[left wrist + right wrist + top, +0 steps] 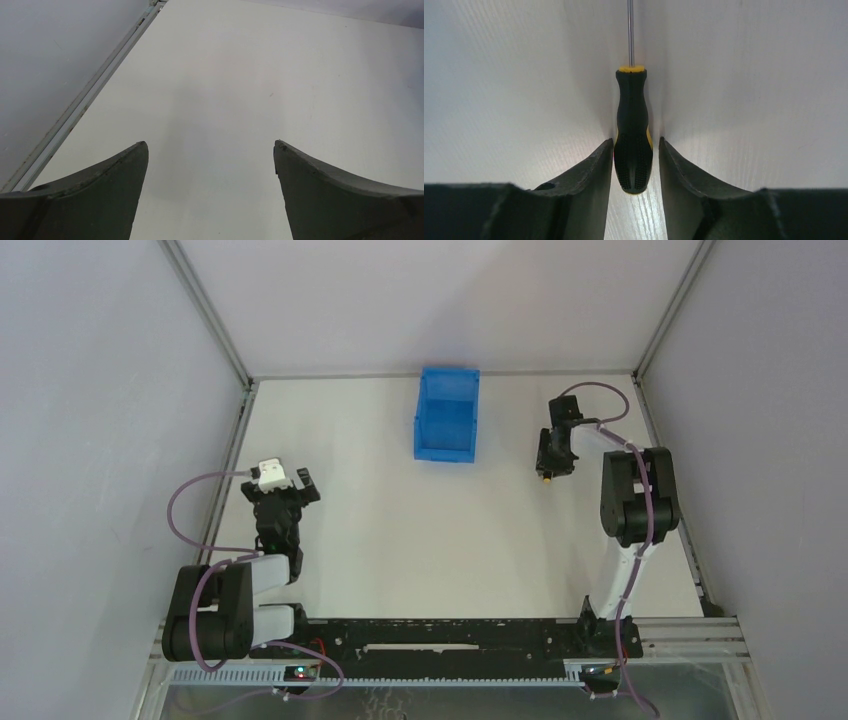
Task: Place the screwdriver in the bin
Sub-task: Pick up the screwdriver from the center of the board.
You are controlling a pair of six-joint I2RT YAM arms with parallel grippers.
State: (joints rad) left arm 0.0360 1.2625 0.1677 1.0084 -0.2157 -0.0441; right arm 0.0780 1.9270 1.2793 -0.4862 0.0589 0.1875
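Observation:
The screwdriver (pixel 632 135) lies flat on the white table, with a black handle, yellow accents and a thin metal shaft pointing away from the wrist camera. My right gripper (pixel 635 150) is down at the table with its jaws close on either side of the handle's butt end. The left finger touches the handle and a thin gap shows at the right finger. In the top view this gripper (pixel 553 458) is right of the blue bin (pixel 447 413), and only a yellow speck of the screwdriver (pixel 547 477) shows there. My left gripper (pixel 211 150) is open and empty, also seen in the top view (pixel 285 485).
The bin stands near the back wall with its lower edge facing the front. A metal frame rail (pixel 85 102) runs along the table's left edge beside my left gripper. Grey walls close in the table on three sides.

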